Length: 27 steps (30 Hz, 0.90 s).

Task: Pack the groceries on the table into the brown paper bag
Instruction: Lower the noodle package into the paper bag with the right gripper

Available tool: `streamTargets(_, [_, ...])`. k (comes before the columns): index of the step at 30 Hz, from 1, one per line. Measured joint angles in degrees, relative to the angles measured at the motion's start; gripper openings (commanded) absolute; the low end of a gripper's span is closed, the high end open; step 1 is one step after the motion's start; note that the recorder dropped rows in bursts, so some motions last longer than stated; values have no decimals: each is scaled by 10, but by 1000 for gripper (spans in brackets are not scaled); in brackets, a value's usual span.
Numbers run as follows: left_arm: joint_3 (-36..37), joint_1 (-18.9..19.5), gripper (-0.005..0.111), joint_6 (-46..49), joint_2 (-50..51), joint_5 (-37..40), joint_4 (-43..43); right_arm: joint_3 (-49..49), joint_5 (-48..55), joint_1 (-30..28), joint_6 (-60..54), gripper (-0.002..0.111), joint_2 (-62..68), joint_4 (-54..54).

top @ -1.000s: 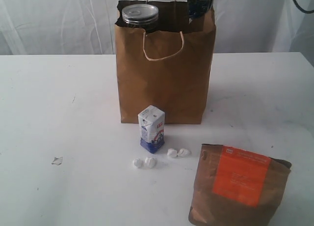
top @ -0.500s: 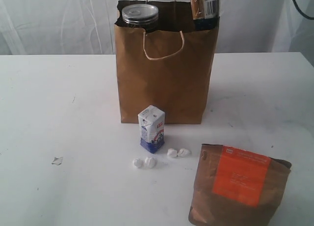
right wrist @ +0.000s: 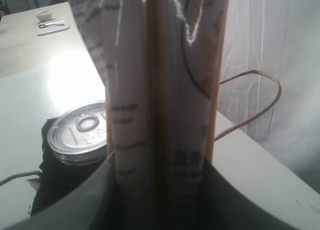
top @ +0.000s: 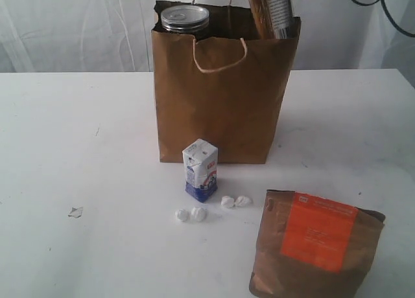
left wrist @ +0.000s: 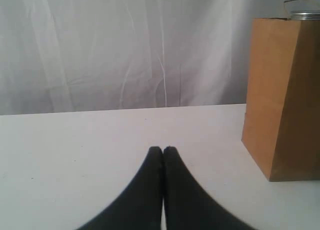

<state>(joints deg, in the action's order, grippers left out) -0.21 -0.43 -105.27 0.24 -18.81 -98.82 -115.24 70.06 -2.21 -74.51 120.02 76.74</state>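
The brown paper bag (top: pixel 220 97) stands upright at the middle back of the table (top: pixel 78 149). A dark silver-topped can (top: pixel 185 17) shows in its left mouth. My right gripper (right wrist: pixel 161 162) is shut on the flat printed box (top: pixel 275 10), which leans at the bag's right rim, beside the can (right wrist: pixel 80 130). In front of the bag stand the small white-blue carton (top: pixel 200 170), small white lumps (top: pixel 191 214) and the orange-labelled brown pouch (top: pixel 314 246). My left gripper (left wrist: pixel 162 150) is shut and empty, well above the table left of the bag (left wrist: pixel 285 100). The jar and yellow bottle are out of view.
A small chipped mark (top: pixel 76 212) lies on the table's near left. A white curtain (top: pixel 78 26) hangs behind the table, and black cables (top: pixel 389 6) hang at the upper right. The bag's cord handle (right wrist: pixel 260 100) loops beside the box.
The flat printed box has shifted right and tilted at the bag's mouth, pushing the bag's right wall outward. The items on the table have not moved.
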Motion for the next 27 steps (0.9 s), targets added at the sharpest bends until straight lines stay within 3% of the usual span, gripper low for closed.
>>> streamTargets(27, [0, 0, 0, 0, 0, 0, 0, 0, -8, 14, -30, 0, 67, 26])
